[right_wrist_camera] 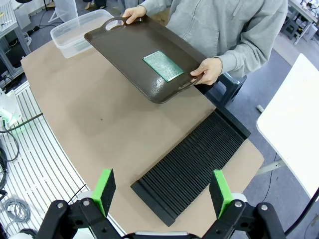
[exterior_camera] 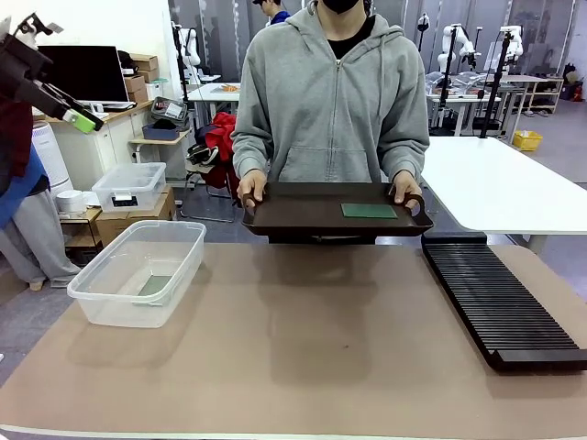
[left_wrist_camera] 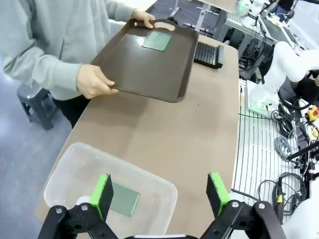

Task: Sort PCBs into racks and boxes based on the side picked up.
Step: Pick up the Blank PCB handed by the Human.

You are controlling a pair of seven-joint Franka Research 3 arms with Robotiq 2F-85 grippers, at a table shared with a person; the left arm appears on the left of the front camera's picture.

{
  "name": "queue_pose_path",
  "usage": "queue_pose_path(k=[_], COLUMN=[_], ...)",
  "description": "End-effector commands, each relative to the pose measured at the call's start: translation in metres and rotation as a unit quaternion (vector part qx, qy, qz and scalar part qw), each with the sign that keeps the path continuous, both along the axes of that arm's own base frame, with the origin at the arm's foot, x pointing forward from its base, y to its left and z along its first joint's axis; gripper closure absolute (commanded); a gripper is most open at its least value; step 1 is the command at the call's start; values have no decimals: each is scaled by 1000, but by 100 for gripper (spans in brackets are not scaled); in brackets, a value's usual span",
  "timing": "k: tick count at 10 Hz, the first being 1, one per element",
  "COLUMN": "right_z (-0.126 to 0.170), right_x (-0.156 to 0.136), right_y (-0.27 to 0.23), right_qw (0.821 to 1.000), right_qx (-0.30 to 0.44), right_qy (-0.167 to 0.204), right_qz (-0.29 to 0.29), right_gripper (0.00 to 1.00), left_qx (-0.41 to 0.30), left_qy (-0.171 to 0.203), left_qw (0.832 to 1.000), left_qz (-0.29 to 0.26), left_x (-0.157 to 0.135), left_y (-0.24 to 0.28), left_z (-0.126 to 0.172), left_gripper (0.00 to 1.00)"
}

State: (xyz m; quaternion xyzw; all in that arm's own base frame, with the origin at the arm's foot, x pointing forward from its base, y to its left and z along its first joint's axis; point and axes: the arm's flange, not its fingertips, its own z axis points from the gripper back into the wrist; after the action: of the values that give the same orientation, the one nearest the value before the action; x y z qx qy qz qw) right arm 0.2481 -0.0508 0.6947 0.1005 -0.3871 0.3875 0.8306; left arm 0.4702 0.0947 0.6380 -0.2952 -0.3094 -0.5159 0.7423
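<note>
Left gripper hangs high over the table's 9 o'clock edge, jaws spread wide, nothing between the green pads. Through its wrist camera a green board lies flat on the bottom of the clear tub, at about 7 o'clock from the gripper, right behind one finger in that view and well below it. Right gripper is just as wide open and empty, looking down on the black slotted rack, which runs off at 1 o'clock from its fingers, none of its slots visibly filled.

Up at 12 o'clock from both grippers, the person in a grey hoodie holds a dark brown tray level over the far edge of the table, a hand on each end handle. The second green board lies flat on the tray, towards its 3 o'clock end in the front view, well apart from either gripper.

The tan table carries the tub at 9 o'clock and the rack along 3 o'clock, with bare surface between them. Behind, a white table stands at 2 o'clock, a monitor on a bench at 10 o'clock, and a small lidded box on cartons below it
</note>
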Motion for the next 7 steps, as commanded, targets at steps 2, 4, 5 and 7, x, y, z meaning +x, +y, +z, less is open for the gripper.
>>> queue_pose_path(k=[2, 4, 5, 7], right_z=[-2, -2, -2, -2], right_x=[0, 0, 0, 0], right_y=[0, 0, 0, 0], right_qw=[1000, 1000, 1000, 1000], right_qx=[0, 0, 0, 0], right_qy=[4, 4, 4, 4], right_qz=[1, 1, 1, 1], right_gripper=[0, 0, 0, 0], left_qx=[0, 0, 0, 0], left_qy=[0, 0, 0, 0], left_qw=[1000, 1000, 1000, 1000], left_qz=[0, 0, 0, 0], left_x=[0, 0, 0, 0], left_y=[0, 0, 0, 0], left_z=[0, 0, 0, 0], left_gripper=[0, 0, 0, 0])
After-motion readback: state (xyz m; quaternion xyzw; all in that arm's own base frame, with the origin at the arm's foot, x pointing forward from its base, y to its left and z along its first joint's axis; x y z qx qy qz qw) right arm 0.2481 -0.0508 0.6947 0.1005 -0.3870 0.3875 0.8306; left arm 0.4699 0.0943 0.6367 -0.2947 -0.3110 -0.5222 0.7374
